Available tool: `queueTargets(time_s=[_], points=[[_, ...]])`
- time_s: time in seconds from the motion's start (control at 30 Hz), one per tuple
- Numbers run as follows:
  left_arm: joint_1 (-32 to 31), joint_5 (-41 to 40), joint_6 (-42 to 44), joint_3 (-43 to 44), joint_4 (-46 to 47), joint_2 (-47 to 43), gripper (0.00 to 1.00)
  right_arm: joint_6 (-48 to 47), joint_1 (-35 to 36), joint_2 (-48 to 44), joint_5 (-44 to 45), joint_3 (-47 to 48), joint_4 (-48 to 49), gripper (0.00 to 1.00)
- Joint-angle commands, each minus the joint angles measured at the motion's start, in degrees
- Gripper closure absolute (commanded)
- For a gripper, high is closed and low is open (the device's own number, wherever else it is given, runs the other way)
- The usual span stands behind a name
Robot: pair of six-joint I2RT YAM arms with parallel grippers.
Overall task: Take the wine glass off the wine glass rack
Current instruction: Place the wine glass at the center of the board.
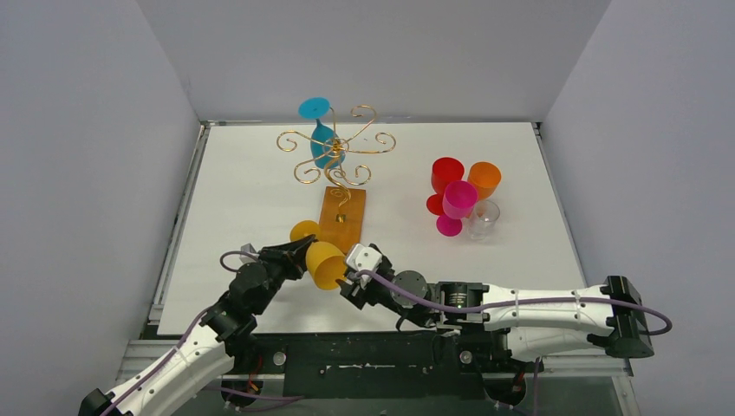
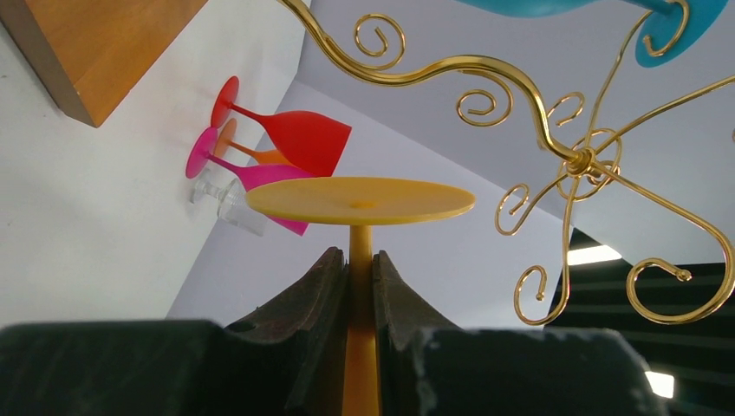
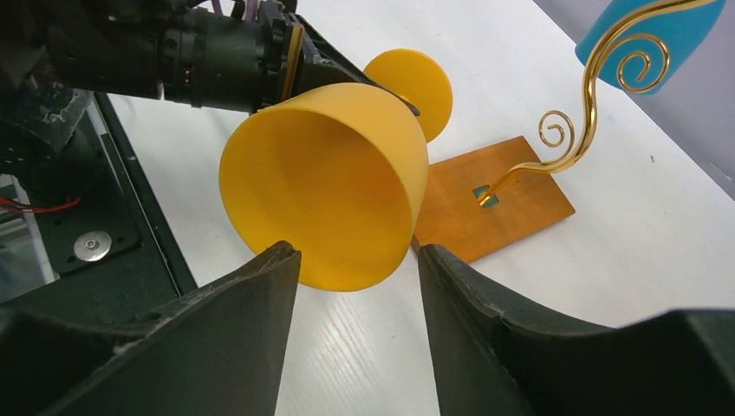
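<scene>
Closest to me, the left gripper (image 2: 360,260) is pinched tight on the stem of the yellow wine glass (image 1: 327,264), just under its foot. The glass is off the rack, held on its side above the near part of the table (image 1: 243,191), mouth turned toward my right arm. The right gripper (image 3: 358,256) has its jaws spread to either side of the bowl's rim. One finger looks to be against it and a sliver of daylight shows at the other, so I can't tell whether it truly touches.

The left arm rises from the near left corner with its elbow bent and its wrist swung rightward. The right arm lies low along the near edge, reaching leftward.

Just beyond the glass's foot lies the near end of the wooden base (image 1: 341,218). The wine glass rack (image 1: 336,152) spreads its gold scrolls above and behind it, and a blue glass (image 1: 322,143) hangs there.

Bare tabletop lies left of the rack, and a lane runs between it and the cluster on the right: red glass (image 1: 446,173), orange glass (image 1: 484,179), pink glass (image 1: 458,199), clear glass (image 1: 484,218). Walls close in the left, right and far edges.
</scene>
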Motion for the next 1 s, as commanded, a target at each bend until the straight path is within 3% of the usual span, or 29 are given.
queueTargets(time_s=[0.0,0.27,0.63,0.97], points=[[-0.2,0.2,-0.7,0.6,5.6,0.0,1.0,1.6,-0.3,2.8,4.6,3.9,3.6,0.49],[-0.3,0.8,-0.8,-1.0,8.1,-0.4,1.0,7.5,-2.6,5.3,3.4,6.5,5.5,0.76],[-0.4,0.9,-2.0,-2.7,10.9,-0.6,1.0,7.1,-0.7,9.5,9.0,9.2,3.4,0.81],[-0.4,0.7,-1.6,-2.2,11.2,-0.4,1.0,5.4,0.1,11.3,10.3,11.1,1.4,0.99]])
